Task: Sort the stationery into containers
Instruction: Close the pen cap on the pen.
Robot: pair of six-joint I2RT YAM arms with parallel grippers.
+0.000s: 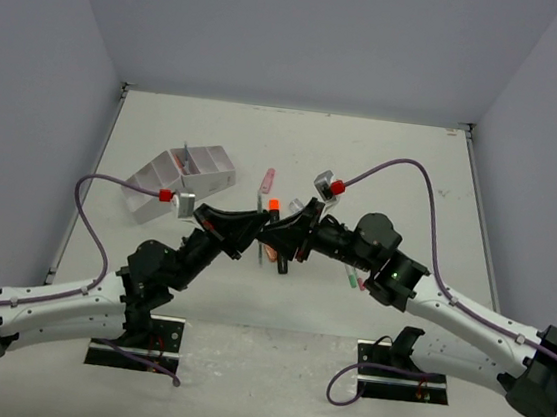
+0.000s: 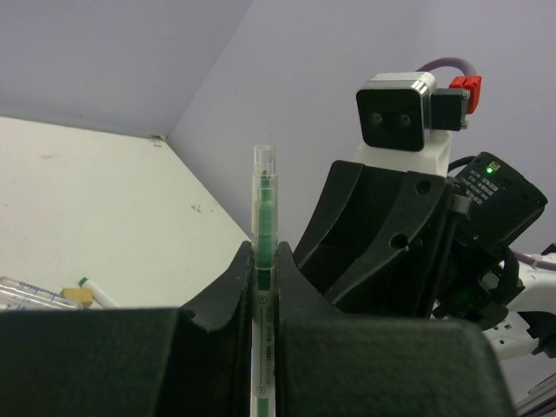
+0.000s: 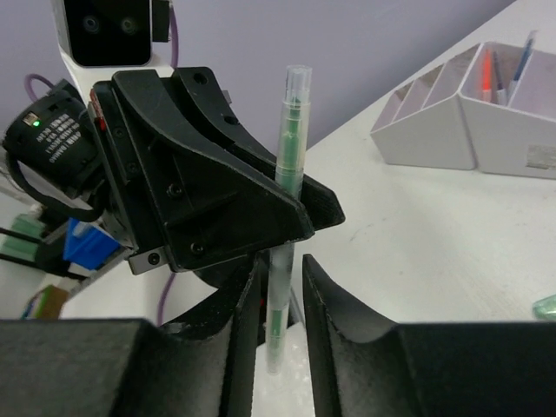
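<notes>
**Top external.** The left pincer (image 1: 264, 229) and right pincer (image 1: 291, 238) meet tip to tip above the middle of the tabletop (image 1: 413, 174). What they carry is partly masked by the black fingers, and neither grip can be read from here. The containers (image 1: 212, 175) are two white divided trays at left, behind the meeting point. Loose stock: a pink marker (image 1: 268, 179) and an orange-capped marker (image 1: 274, 205) just behind the pincers, and a green piece (image 1: 355, 278) half hidden under the right arm.

**Left wrist.** The green pen (image 2: 264, 208) is held at a slant, clenched between the left fingers at about mid-barrel, in the air and off the tabletop. Its clear cap points up and toward the back of the table; the lower end is cut off by the frame. Judged light, stiff, smooth and round, so liable to swivel or slide in a narrow pinch. The barrel is the better place to hold it, since the clear cap may pull off. The right pincer's housing fills the right side of the view. A clear pen (image 2: 35, 294), a beige piece (image 2: 76, 296) and a green-tipped marker (image 2: 97, 294) lie at lower left, partly cut off.

**Right wrist.** The same pen is between the right fingers, lower on the barrel. Those fingers are released, with a slit of daylight beside the pen, so the left pincer appears to bear it alone. Its bottom tip is blurred. The trays are at upper right with thin pens in the compartments; which compartment suits this pen cannot be told.
</notes>
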